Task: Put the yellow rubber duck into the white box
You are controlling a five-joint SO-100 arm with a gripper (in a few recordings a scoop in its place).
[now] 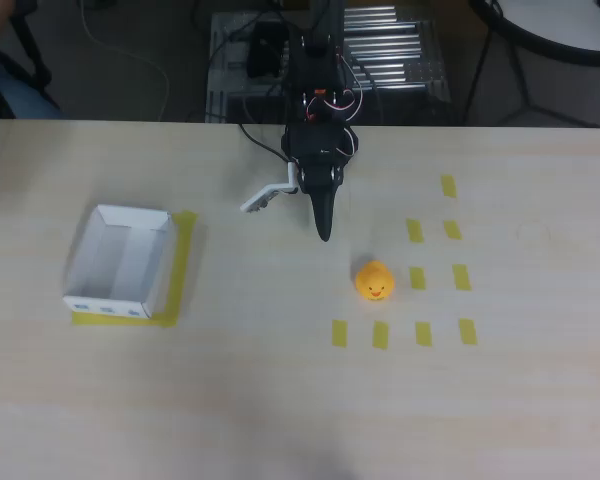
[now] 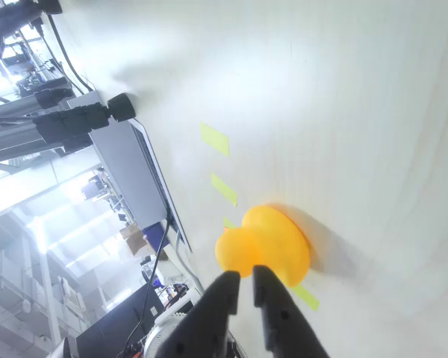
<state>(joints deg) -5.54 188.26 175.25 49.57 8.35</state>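
Nearby, yellow tape strips (image 1: 416, 231) flank the yellow rubber duck (image 1: 374, 281) on bare table (image 1: 280, 380).

Colours here: the small rounded yellow rubber duck (image 1: 375, 281) is yellow-orange with an orange beak and dark dot eyes. The shallow white cardboard box (image 1: 118, 260) has little blue marks on one wall, with yellow tape (image 1: 184, 262) underneath. Black arm (image 1: 320, 150), pale wood-grain table (image 1: 280, 400), yellow tape rectangles (image 1: 415, 231).
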